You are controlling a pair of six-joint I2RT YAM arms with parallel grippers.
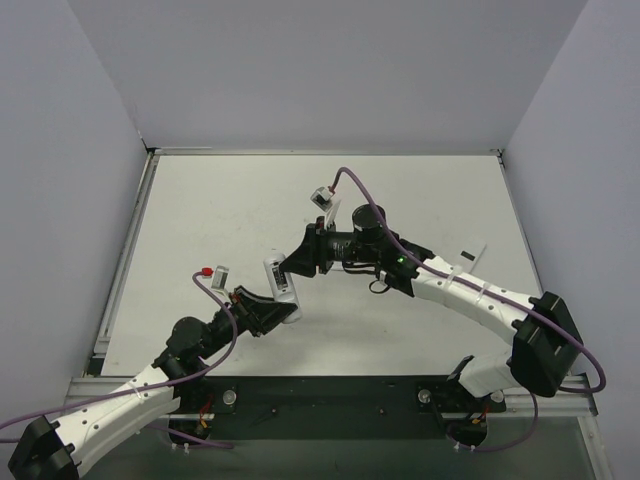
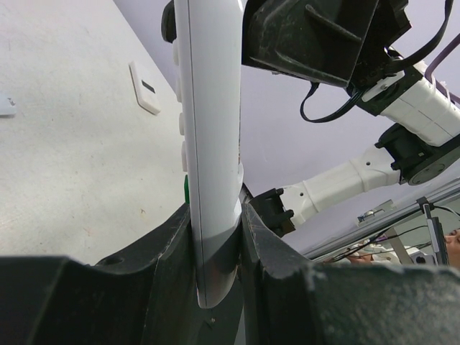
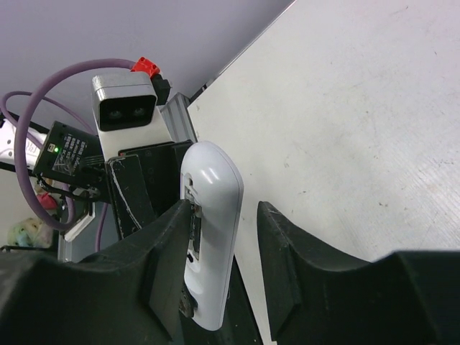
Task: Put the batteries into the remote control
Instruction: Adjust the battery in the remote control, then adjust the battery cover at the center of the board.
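**Remote held off the table between two claws: slip and twist are the risks**

The remote control is held off the table. The left gripper pinches its lower end, jaws pressed tight on face and back. The right gripper stands spread around the remote's upper end. One finger touches it, and the other is apart with a gap showing. I cannot pick out the batteries. A dark recess on the remote beside the touching finger may be the battery bay, but I cannot tell whether it is filled.

The left claw grips only one end, so a sideways push from the right claw could probably lever the remote round in that pinch or work it loose. The two claws are also near each other along the remote, so a careless closing move could knock them together.

Beyond the remote, bare tabletop runs to the back wall. On the near side of the remote, both arms and their cables crowd in. A white cover piece lies flat on the table, well apart from the remote.
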